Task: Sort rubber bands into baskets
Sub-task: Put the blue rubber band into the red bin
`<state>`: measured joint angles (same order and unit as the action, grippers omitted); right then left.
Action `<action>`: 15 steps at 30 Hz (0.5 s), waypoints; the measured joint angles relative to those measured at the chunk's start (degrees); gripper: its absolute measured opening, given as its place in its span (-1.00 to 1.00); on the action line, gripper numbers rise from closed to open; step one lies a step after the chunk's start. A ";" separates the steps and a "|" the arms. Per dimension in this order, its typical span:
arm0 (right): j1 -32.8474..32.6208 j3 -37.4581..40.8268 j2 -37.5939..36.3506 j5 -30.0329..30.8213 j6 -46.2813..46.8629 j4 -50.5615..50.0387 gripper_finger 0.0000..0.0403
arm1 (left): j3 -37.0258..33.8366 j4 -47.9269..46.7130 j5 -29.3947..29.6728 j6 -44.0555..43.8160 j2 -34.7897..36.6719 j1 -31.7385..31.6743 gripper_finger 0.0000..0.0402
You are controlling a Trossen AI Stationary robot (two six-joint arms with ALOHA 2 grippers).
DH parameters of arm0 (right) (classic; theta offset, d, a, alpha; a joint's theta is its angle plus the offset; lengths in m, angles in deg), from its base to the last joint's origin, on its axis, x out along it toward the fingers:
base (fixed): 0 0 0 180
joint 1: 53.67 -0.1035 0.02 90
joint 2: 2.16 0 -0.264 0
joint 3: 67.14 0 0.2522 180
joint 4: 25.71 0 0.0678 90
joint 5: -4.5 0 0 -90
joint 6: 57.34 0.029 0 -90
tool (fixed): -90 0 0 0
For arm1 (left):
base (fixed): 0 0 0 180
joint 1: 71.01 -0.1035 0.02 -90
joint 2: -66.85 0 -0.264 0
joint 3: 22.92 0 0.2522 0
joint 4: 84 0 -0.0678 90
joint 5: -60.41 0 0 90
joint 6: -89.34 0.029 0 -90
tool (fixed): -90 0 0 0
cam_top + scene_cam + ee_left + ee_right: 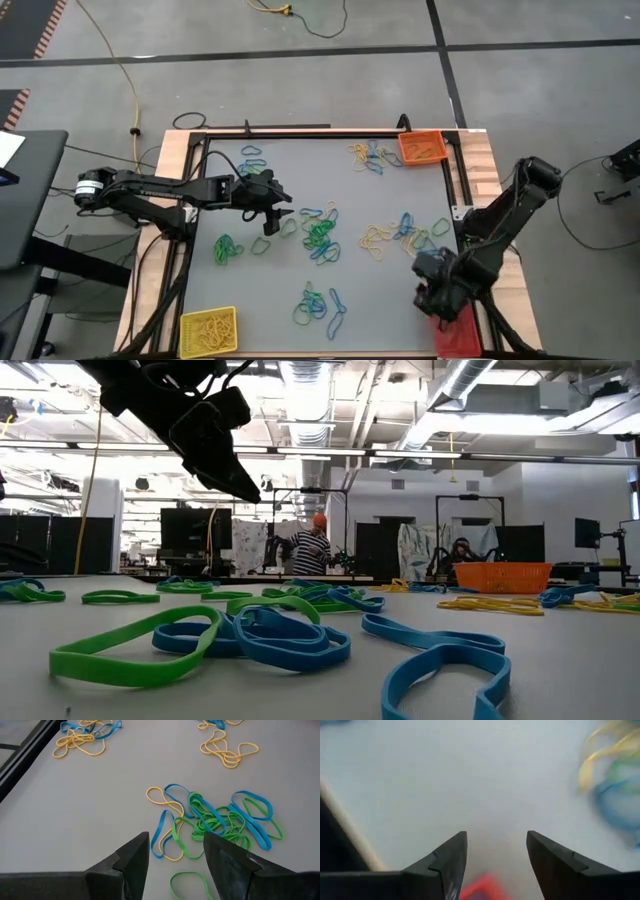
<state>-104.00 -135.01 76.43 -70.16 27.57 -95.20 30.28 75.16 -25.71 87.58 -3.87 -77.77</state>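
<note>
No legible text, label, brand, number or sign anywhere in these views.

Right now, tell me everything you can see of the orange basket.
The orange basket is a small rectangular tray with low walls, plastic by its look, its sides patterned like a lattice in the low view. It sits flat and upright in the table's far right corner, against the dark frame rail. A few thin yellow loops seem to lie inside, though they are too small to count. Yellow and blue rubber bands lie on the table just beside it. Neither gripper is near it.
</note>
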 joint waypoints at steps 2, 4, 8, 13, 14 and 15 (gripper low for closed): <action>2.82 0.00 0.02 1.81 -3.25 -2.87 0.15 | 0.00 -0.01 0.00 0.00 0.00 0.00 -0.11; 5.89 0.00 0.10 3.52 -6.19 -6.18 0.15 | 0.00 -0.01 -0.02 0.00 0.00 0.00 -0.11; 12.37 0.00 0.11 6.39 -10.54 -11.19 0.15 | 0.00 -0.01 0.00 0.00 0.00 0.00 -0.11; 20.06 1.27 0.09 8.09 -13.22 -12.39 0.15 | -0.01 -0.01 -0.01 0.00 -0.02 0.00 -0.11; 21.45 1.97 0.09 7.68 -14.59 -11.27 0.15 | -0.01 0.00 -0.02 0.00 0.00 0.00 -0.11; 22.78 2.72 0.11 6.85 -15.93 -9.97 0.15 | 0.00 -0.01 0.00 0.00 0.00 0.00 -0.11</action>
<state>-81.22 -132.29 76.54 -63.31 11.64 -105.16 30.27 75.15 -25.71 87.58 -3.87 -77.77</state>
